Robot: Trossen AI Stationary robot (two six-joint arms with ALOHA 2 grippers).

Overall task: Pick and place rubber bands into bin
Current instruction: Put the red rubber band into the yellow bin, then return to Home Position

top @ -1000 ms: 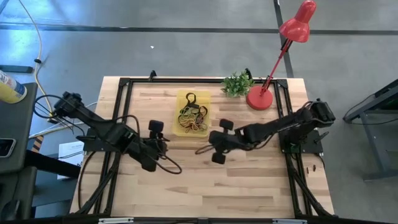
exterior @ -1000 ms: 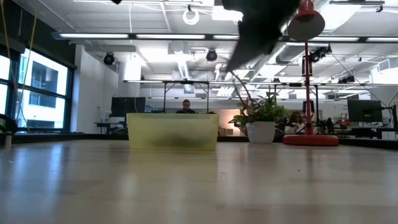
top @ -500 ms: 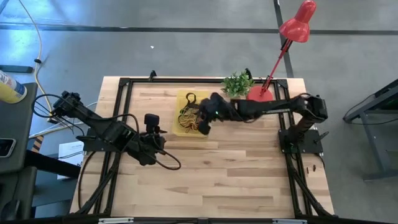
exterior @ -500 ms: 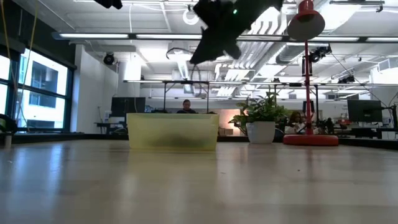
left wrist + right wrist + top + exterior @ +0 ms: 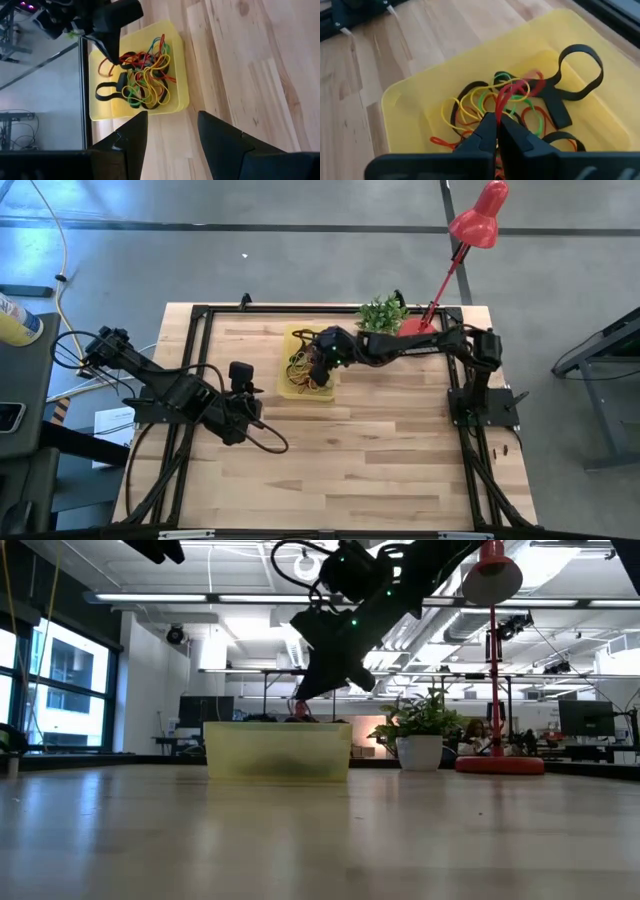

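There is one yellow bin on the worktop. It holds a tangled heap of rubber bands, too many to count: red, yellow, green, orange and two wide black ones. There are two robot arms, so two tools: the left tool and the right tool. One red lamp and one small plant stand at about one o'clock.

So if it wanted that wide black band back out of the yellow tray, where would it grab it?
Probably at the open loop of the wide black band, which curls clear of the tangle of thin rubber bands near one wall of the yellow tray. Coming from above, one tool finger could likely slip inside that loop, pinching only the flat strip.
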